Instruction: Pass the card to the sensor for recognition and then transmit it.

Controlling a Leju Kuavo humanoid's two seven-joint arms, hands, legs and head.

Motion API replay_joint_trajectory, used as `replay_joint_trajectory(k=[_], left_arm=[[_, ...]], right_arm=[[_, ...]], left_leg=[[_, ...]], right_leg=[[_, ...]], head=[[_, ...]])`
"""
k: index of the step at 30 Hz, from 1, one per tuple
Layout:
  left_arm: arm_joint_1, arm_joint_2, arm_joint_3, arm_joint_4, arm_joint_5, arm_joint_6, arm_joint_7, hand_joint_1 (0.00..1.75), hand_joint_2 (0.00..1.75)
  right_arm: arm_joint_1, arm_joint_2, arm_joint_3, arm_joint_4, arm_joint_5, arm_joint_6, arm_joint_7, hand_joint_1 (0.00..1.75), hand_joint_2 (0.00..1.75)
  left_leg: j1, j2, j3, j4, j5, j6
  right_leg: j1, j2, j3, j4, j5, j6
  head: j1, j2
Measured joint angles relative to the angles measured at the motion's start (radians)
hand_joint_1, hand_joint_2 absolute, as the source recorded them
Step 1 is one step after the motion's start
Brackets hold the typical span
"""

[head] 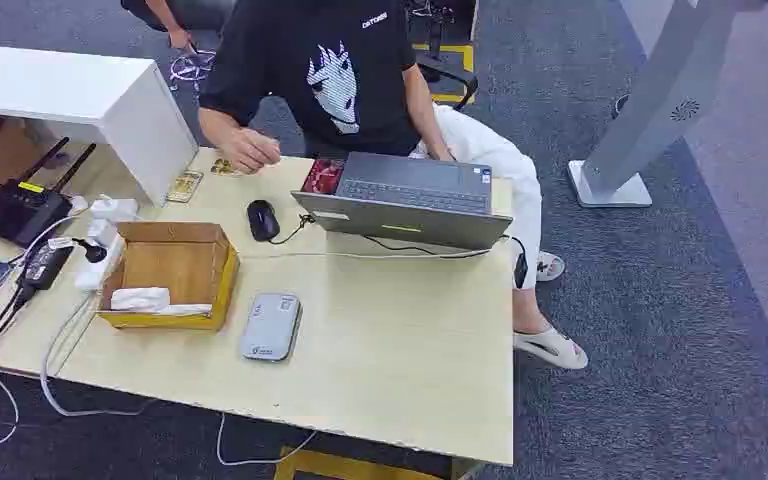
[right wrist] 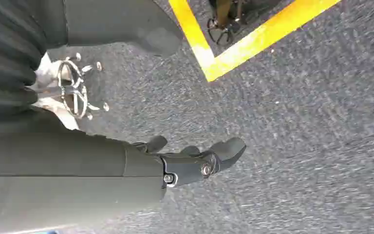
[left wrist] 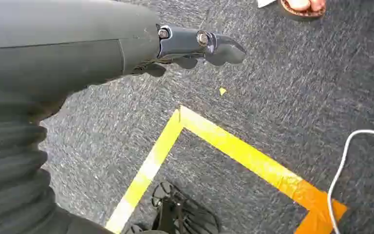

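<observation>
Both arms hang over the carpet: left hand (left wrist: pixel 195 46) and right hand (right wrist: pixel 195 158) hold nothing, fingers loosely apart. The grey sensor (head: pixel 271 326) lies mid-counter (head: pixel 410 340), easy to reach.

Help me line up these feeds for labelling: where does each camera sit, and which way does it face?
Head view: high on the body, looking down at the wooden table, card reader and a seated person.
Left wrist view: behind the left hand, facing carpet.
Right wrist view: behind the right hand, facing carpet.
Both wrist views share yellow floor tape.
</observation>
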Motion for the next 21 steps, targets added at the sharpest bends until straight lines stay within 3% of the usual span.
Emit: replay_joint_trajectory(k=[10,21], left_arm=[[0.023,-0.068,0.243,-0.213,-0.148,0.012,-0.013,0.00,1.75],[0.040,-0.118,0.488,-0.525,-0.219,0.013,-0.154,0.00,1.75]], right_arm=[[-0.001,0.016,-0.040,0.006,0.005,-0.020,0.011,0.00,1.75],[0.000,0.024,-0.063,0.011,0.043,-0.021,0.009,0.00,1.75]], left_leg=[[0.000,0.000,0.000,0.000,0.000,0.000],[0.000,0.000,0.000,0.000,0.000,0.000]], right_leg=[[0.000,0.000,0.000,0.000,0.000,0.000],[0.000,0.000,0.000,0.000,0.000,0.000]], head=[[0.000,0.000],[0.000,0.000]])
